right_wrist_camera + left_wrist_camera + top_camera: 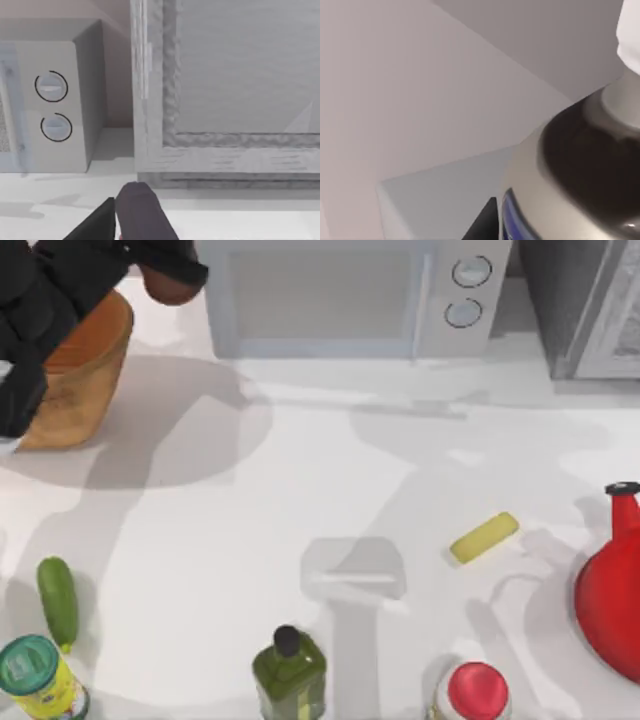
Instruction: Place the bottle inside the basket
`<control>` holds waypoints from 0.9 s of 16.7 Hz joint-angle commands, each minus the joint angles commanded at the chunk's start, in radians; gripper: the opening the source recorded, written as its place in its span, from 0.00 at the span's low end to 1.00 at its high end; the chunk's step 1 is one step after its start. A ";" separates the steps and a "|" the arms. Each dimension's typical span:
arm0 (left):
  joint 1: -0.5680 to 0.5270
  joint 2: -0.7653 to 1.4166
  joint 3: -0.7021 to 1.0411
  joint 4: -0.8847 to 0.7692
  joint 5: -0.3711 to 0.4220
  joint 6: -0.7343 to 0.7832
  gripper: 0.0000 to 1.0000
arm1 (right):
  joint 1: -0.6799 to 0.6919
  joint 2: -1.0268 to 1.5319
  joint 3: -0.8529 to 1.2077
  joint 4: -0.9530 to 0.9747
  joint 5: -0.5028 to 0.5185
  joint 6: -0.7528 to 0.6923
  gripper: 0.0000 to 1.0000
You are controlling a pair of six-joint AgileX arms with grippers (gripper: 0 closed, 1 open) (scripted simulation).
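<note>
The orange-brown wicker basket (70,400) stands at the table's back left. My left gripper (140,258) hovers over its far rim, shut on the bottle (172,282), whose reddish-brown end pokes out to the right of the black arm. The left wrist view looks along the bottle (580,165) from close up, with white cap, dark neck and grey label. My right gripper (125,220) is held back toward the front, out of the top view, facing the microwave and a grey cabinet.
A microwave (340,300) and a grey cabinet (590,300) line the back. Along the front stand a green-lidded can (35,675), cucumber (58,600), olive-green bottle (289,670) and red-capped jar (475,690). A yellow block (484,537) and red jug (612,580) sit right.
</note>
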 joint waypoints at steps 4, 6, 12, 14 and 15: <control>0.155 -0.168 0.135 -0.354 -0.108 0.005 0.00 | 0.000 0.000 0.000 0.000 0.000 0.000 1.00; 0.218 -0.227 0.155 -0.486 -0.158 -0.002 0.00 | 0.000 0.000 0.000 0.000 0.000 0.000 1.00; 0.297 -0.287 0.134 -0.632 -0.229 -0.026 0.00 | 0.000 0.000 0.000 0.000 0.000 0.000 1.00; 0.297 -0.287 0.134 -0.632 -0.229 -0.026 0.00 | 0.000 0.000 0.000 0.000 0.000 0.000 1.00; 0.293 -0.283 0.136 -0.630 -0.228 -0.023 0.00 | 0.000 0.000 0.000 0.000 0.000 0.000 1.00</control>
